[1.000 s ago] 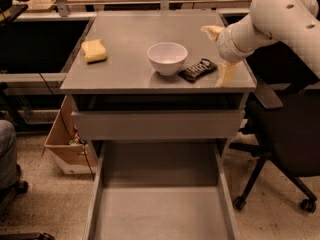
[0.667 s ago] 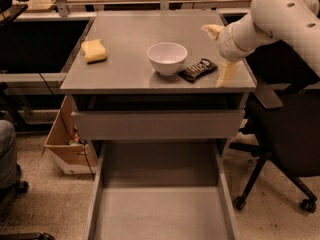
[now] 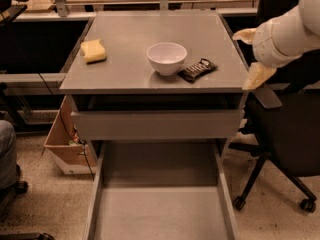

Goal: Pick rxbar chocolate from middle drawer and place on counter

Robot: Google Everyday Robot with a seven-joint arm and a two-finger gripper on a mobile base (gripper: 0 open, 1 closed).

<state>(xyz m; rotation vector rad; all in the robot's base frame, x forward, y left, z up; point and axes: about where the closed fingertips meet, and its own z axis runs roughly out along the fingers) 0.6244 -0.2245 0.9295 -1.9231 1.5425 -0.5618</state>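
The rxbar chocolate, a black wrapper with pale lettering, lies flat on the grey counter, just right of a white bowl. My gripper is off the counter's right edge, to the right of the bar and apart from it. Its two pale fingers are spread open and hold nothing. The middle drawer is pulled out below, and its bare grey floor shows.
A yellow sponge lies on the counter's left side. A plain grey drawer front sits above the open drawer. A black office chair stands at the right. A cardboard box and a person's leg are at the left.
My gripper has moved to the right, away from the bar and past the counter's right edge. The bar, bowl and sponge have not moved.
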